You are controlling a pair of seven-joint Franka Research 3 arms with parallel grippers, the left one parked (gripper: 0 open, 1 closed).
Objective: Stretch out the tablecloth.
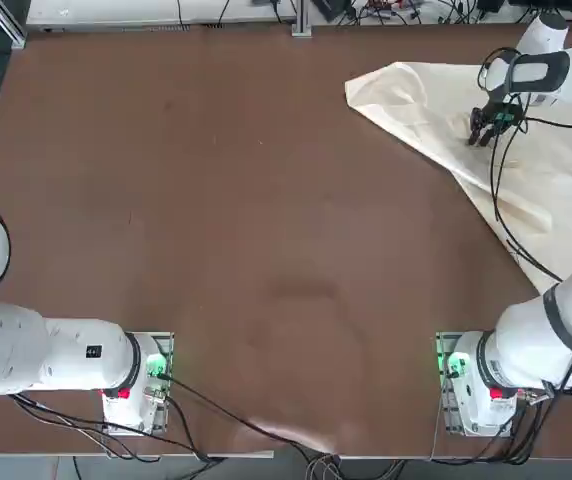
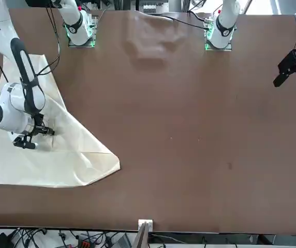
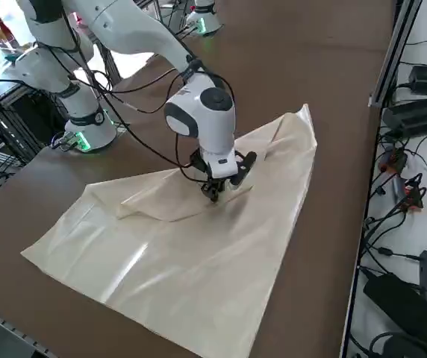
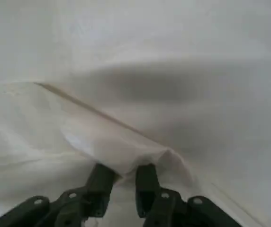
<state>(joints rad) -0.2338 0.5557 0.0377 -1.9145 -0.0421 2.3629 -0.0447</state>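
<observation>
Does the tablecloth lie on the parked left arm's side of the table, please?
No, the tablecloth lies on the working right arm's side.

Seen from overhead, the Franka FR3 right arm [image 1: 521, 345] reaches around to its two-finger right gripper [image 1: 479, 139] at two o'clock, fingers [image 4: 146, 187] parted.

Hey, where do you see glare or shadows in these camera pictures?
Right side view: a bright glare streak on the cream fabric tablecloth. Top view: a shiny patch on the brown tabletop, near its lower edge. Right wrist view: a soft dark shadow across the cloth, beyond the black two-finger right gripper.
</observation>
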